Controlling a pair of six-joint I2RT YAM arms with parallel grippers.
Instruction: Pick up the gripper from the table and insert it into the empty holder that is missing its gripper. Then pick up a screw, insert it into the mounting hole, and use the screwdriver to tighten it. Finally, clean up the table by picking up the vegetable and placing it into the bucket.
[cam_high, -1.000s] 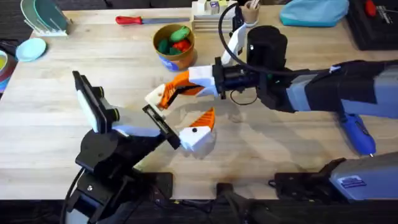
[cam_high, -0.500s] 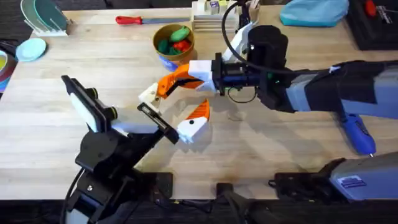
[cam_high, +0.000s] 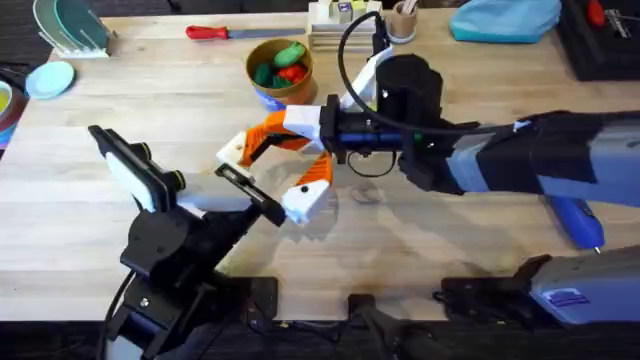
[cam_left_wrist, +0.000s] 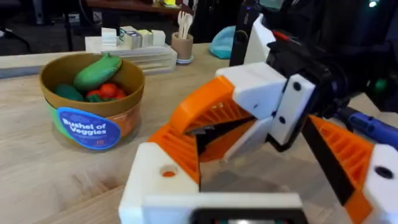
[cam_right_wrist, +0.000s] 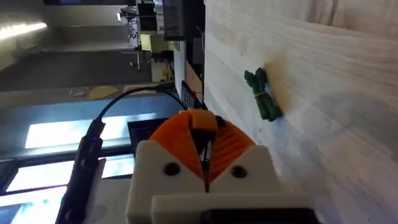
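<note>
Where the two arms meet over the middle of the pale wooden tabletop, we see the right end effector (cam_high: 255, 145) closed, its two ribbed orange pads pressed together around a small orange gripper wedge (cam_right_wrist: 200, 118) pinched at their tips. In the overhead view those tips touch the holder (cam_high: 230, 152), a plain white angular plastic block that forms one jaw of the left end effector (cam_high: 272, 172). The left end effector stands wide open. Its other jaw is a white block carrying an orange ribbed fin (cam_high: 316, 176), well apart from the holder. From the left wrist we see the holder (cam_left_wrist: 155, 190) as a smooth white block with a small round hole in its face, and the right arm's curved orange pads sit between the two left jaws. We cannot tell how far the wedge is seated in the holder.

The vegetable (cam_right_wrist: 264, 96), a small dark green bumpy piece, lies flat on the bare wood in the right wrist view. The bucket (cam_high: 280, 75), a round tan-rimmed cup with a blue label, stands near the tabletop's far edge with smooth green and red toy vegetables inside. The thick blue screwdriver (cam_high: 575, 220) lies at the right, partly under the right arm. A slim red-handled file (cam_high: 215, 32) lies at the far edge.
</note>
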